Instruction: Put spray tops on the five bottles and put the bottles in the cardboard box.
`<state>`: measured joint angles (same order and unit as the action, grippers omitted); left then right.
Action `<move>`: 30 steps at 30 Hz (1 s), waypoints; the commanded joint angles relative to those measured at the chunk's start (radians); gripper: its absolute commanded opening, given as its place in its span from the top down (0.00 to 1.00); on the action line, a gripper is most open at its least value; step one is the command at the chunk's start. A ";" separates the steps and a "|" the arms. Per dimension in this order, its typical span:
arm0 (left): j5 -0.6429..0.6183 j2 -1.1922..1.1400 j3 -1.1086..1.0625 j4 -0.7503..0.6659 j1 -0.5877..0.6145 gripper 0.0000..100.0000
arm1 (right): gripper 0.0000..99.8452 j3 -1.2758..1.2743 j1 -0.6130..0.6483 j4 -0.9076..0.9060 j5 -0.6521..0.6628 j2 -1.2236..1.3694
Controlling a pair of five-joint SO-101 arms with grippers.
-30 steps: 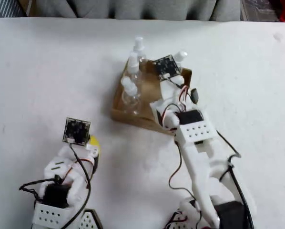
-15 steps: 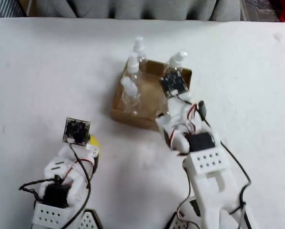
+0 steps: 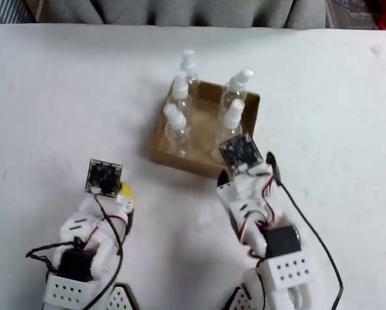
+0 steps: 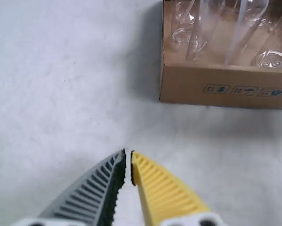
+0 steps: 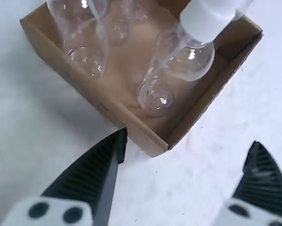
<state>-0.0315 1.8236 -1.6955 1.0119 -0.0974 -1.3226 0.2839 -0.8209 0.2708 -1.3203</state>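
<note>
Bottles (image 3: 178, 134): five clear ones w/ white spray tops (image 3: 243, 76), all standing in the cardboard box (image 3: 180, 160) as far as I can tell. High view gives me the tops; right wrist view gives the round bases on the box floor. Right gripper (image 5: 188, 141) spread wide, empty, just beside box's near corner. Left gripper (image 4: 128, 162) pinched together, empty, apart from box.

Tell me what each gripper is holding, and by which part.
Nothing is held. The left gripper is shut on nothing, over the table. The right gripper is open and empty, just outside the cardboard box where the bottles stand.
</note>
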 commanded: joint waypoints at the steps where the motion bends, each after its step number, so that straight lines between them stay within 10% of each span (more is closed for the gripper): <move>1: 0.008 0.012 0.003 0.003 0.008 0.98 | 0.67 0.003 -0.031 -0.076 0.011 -0.130; 21: 0.008 0.012 0.003 0.021 0.008 0.98 | 0.68 0.009 -0.125 -0.496 0.003 -0.479; 30: 0.008 0.012 0.003 0.025 0.007 0.98 | 0.97 -0.031 -0.194 -0.466 0.008 -0.478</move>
<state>-0.0315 1.8236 -1.6955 1.0395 -0.0974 -1.3426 0.1074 -1.3303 0.2708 -1.7944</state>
